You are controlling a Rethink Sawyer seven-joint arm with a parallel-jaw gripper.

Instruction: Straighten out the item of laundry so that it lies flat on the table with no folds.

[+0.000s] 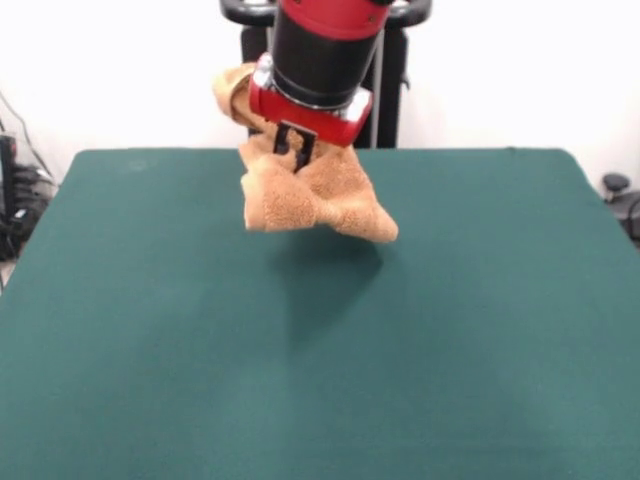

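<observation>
Clearly the pincer [297,152] is clenched on the towel [315,195], which hangs bunched below and around it, lifted off the counter [320,350] with its shadow on the green surface beneath. Its long axis is hard to tell; the crumpled mass spreads sideways, one corner pointing down toward the picture's right. Another part drapes up behind the pincer. Bare green counter lies open on every side below it.

Count, front view only:
- Towel [318,197]: 1 counted, orange-tan, bunched.
- Pincer [297,152]: 1 counted, closed on towel.
- Arm [325,45]: 1 counted, red and black.
- Tabletop [300,380]: 1 counted, dark green.
- Pedestal [390,75]: 1 noted, black, behind arm.
</observation>
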